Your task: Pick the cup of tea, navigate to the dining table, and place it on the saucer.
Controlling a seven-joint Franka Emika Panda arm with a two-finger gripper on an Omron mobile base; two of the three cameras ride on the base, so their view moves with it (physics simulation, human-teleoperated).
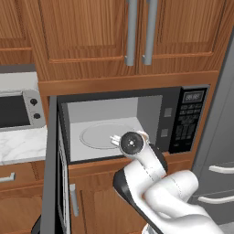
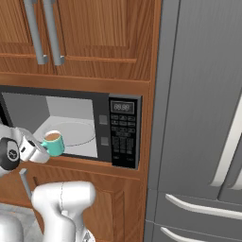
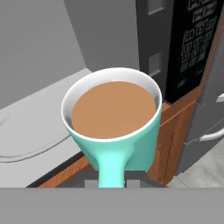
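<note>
Hand [image 2: 43,149] level at microwave [image 2: 71,127] mouth, gripping cup of tea [image 2: 54,143] handle

We see our white arm bent at the elbow, wrist level, reaching forward, gripper [image 2: 41,147] at the near edge of the opening, jaws closed on the handle of the cup of tea [image 2: 54,142], cup upright.

One cup of tea [image 3: 114,127], one microwave [image 2: 94,127]

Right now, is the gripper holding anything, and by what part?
Yes: the gripper holds the cup of tea by its handle, upright, at the front edge of the open microwave.
</note>
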